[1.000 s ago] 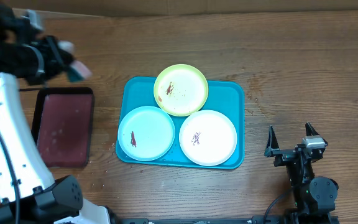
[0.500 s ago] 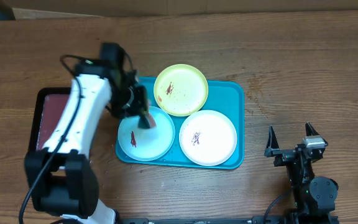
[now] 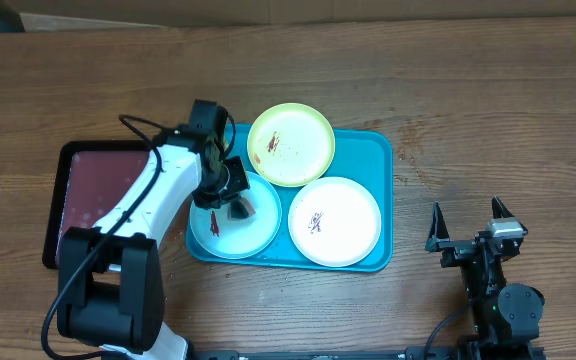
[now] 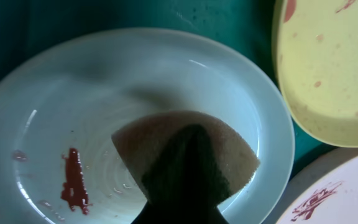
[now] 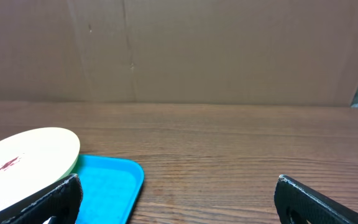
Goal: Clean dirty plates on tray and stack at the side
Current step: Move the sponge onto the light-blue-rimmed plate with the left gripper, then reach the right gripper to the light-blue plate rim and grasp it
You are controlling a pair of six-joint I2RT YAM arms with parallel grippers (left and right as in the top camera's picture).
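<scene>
Overhead: the large turquoise-blue rectangular plastic tray point(image 3: 370, 150) lies on the brown wooden table point(image 3: 488, 100) with its long axis running left to right across the picture; three round plastic plates sit on it, the lime-green plate point(image 3: 291, 145) at the far edge and overhanging the rim, the pale blue plate point(image 3: 258, 238) front left, the white plate point(image 3: 334, 221) front right; each carries a reddish-brown smear; the left gripper point(image 3: 234, 200) is over the pale blue plate, clamped tight on a dark wedge-shaped sponge point(image 3: 240, 211); the right gripper point(image 3: 466, 212) stands well apart to the right of the tray, jaws spread wide and holding nothing; one smaller black-rimmed maroon tray point(image 3: 93, 205) lies left of the turquoise one

Left wrist: the sponge point(image 4: 185, 152), tan with a dark green backing, points its broad curved edge onto the pale blue plate point(image 4: 135, 74); whether it presses on the surface I cannot tell; one red smear point(image 4: 73, 186) lies just left of it

Right wrist: two black fingers point(image 5: 55, 200) stand wide apart, empty, above bare wood; the white plate point(image 5: 30, 155) and a tray corner point(image 5: 114, 180) show at the left
</scene>
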